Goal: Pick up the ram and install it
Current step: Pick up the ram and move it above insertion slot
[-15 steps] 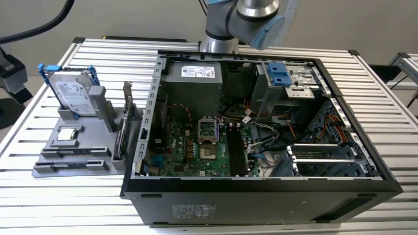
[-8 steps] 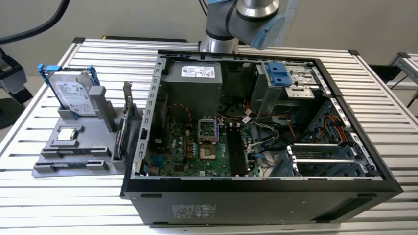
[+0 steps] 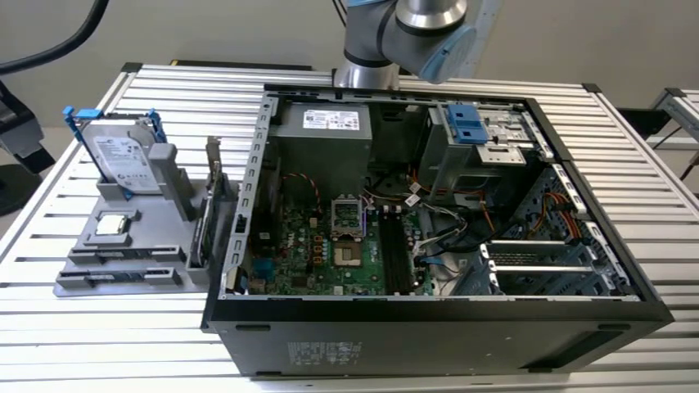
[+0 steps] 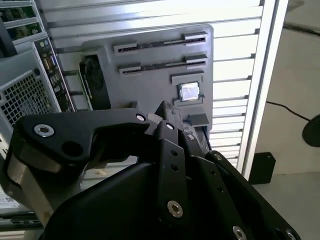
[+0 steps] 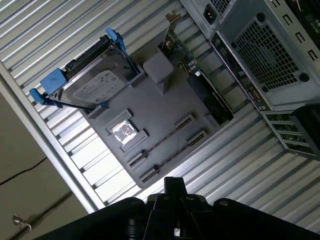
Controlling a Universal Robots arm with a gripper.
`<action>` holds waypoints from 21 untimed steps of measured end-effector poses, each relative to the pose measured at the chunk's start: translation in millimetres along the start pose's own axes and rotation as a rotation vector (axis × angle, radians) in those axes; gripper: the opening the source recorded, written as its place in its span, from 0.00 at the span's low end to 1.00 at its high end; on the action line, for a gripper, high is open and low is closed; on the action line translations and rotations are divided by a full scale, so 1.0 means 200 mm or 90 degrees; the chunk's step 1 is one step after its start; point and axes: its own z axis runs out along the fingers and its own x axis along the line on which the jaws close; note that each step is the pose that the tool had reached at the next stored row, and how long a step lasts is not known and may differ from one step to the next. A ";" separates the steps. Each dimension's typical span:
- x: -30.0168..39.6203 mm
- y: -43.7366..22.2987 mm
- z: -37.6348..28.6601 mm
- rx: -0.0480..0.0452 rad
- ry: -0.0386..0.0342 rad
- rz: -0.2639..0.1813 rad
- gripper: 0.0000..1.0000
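Arm (image 3: 404, 33) gets chopped off by the top edge in the exterior view. In the second wrist view the gripper (image 4: 167, 122) and its black body block the near end of the gray tray (image 4: 150, 85), and the computer case (image 4: 25, 95) runs off the side. The tray's two long slots (image 5: 161, 141) are too thin to tell whether the ram sits in them. Same with the dark memory slots (image 3: 395, 250) inside the case.

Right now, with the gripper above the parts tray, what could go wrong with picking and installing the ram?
1. The ram appears to sit edge-up as a thin strip in the grey tray; the gripper could strike its holder if it descends misaligned.
2. The upright card stands close and could get knocked.
3. Loose cables beside the memory slots might snag.
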 end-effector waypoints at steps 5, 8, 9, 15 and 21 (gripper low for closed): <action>0.000 0.000 0.000 -0.0002 -0.0010 0.019 0.00; 0.000 0.000 0.000 -0.0003 -0.0015 0.030 0.00; 0.000 0.000 0.000 -0.0003 -0.0017 0.034 0.00; 0.000 0.000 0.000 -0.0004 -0.0028 0.056 0.00; 0.000 0.000 0.000 -0.0006 -0.0040 0.078 0.00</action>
